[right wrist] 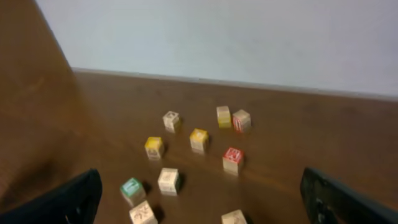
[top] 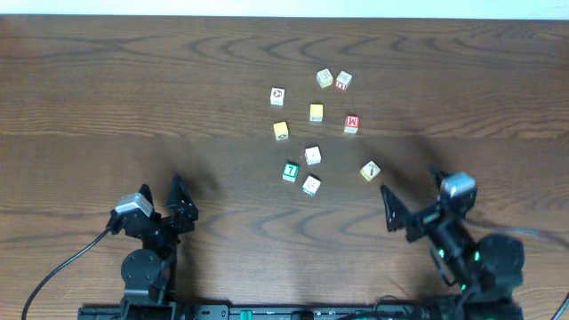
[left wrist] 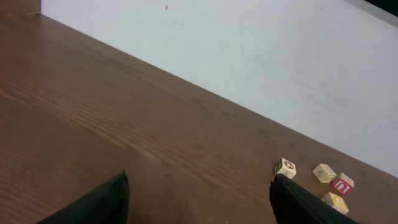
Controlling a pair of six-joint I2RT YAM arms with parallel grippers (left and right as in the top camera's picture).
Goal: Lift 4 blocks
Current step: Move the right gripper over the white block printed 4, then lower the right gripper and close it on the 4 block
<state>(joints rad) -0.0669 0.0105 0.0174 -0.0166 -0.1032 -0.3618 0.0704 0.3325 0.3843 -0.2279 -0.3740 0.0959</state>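
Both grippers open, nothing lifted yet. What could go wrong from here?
1. The green-faced "7" wooden cube sits close beside the teal-edged white picture cube; a wide grasp may nudge one while taking the other.
2. The plain yellow wooden cube lies among the targets; a wrong pick seems possible.

Green 7 [top: 291, 172], red M [top: 352, 124], two white picture blocks [top: 311, 186] lie scattered.

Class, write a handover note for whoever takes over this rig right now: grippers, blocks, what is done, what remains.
Left gripper: open, empty.
Right gripper: open, empty.
Blocks: all resting on the table ahead of both arms: green 7 block, red M block, teal-edged picture block, yellow-edged picture block.
Done: no block lifted.
Left: all four lifts.
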